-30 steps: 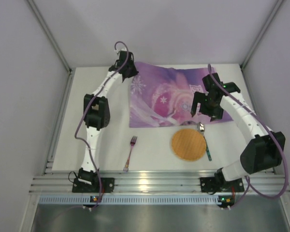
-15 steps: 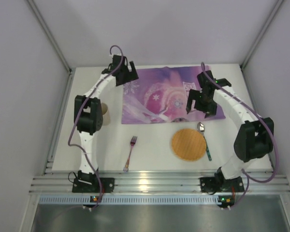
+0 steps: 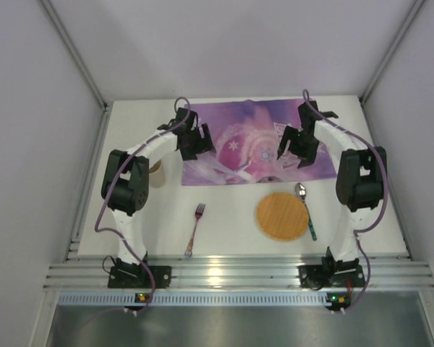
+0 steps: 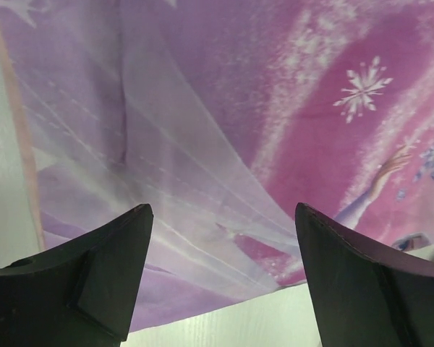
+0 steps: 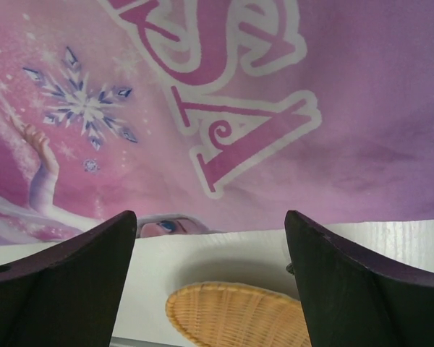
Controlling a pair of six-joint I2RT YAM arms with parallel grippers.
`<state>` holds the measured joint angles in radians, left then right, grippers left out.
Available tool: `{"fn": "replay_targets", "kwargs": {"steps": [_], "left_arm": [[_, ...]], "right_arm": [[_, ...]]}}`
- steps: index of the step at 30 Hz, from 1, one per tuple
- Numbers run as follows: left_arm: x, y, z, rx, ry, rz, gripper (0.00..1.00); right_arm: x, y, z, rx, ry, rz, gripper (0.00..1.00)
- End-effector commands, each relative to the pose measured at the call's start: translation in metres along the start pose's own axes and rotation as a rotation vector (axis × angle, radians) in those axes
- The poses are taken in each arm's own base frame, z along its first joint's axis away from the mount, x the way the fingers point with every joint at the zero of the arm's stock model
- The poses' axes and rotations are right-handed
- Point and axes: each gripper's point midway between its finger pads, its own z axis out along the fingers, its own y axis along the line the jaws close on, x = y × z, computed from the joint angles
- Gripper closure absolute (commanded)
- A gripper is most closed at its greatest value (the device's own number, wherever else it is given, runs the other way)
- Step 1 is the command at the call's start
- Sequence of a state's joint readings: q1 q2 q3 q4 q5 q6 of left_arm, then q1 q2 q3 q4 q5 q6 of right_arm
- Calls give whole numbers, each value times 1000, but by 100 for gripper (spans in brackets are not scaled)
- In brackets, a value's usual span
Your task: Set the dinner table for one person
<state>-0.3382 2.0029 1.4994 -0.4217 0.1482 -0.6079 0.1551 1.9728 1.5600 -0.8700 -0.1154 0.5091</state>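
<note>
The dinner table (image 3: 228,217) is a white top. A purple printed placemat (image 3: 257,141) lies flat at its far middle. My left gripper (image 3: 195,144) hovers open over the mat's left part, nothing between its fingers; the left wrist view shows the placemat (image 4: 275,108) and bare table (image 4: 260,322) beneath my gripper (image 4: 220,217). My right gripper (image 3: 295,150) hangs open over the mat's right part. In the right wrist view the placemat (image 5: 333,108) lies under my gripper (image 5: 210,217), with a round woven plate (image 5: 239,314) just beyond the mat's near edge.
The woven plate (image 3: 282,215) lies near the front right, a spoon (image 3: 304,208) along its right side. A fork (image 3: 195,228) lies front left. A tan cup (image 3: 157,173) stands partly hidden behind the left arm. An aluminium rail (image 3: 224,275) edges the near side.
My left gripper opened, let go of the placemat's far left corner and came nearer over the mat. The mat slid left and flattened. My right gripper moved farther back.
</note>
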Motion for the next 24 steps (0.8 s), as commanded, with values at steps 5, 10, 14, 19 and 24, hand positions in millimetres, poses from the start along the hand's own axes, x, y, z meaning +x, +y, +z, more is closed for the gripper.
{"fn": "replay_targets", "kwargs": {"steps": [5, 10, 14, 19, 24], "left_arm": [[25, 31, -9, -54, 77, -4, 16], [39, 84, -32, -236, 99, 32, 18], [39, 138, -51, -397, 92, 26, 19], [9, 156, -78, -410, 13, 29, 20], [-27, 114, -86, -285, -63, 54, 17]], "right_arm": [[5, 16, -25, -95, -56, -11, 16], [16, 9, -27, -90, -51, -9, 16], [20, 8, -32, -97, -56, -5, 16], [22, 11, -36, -110, -61, -16, 15], [22, 16, -41, -118, -63, -37, 15]]}}
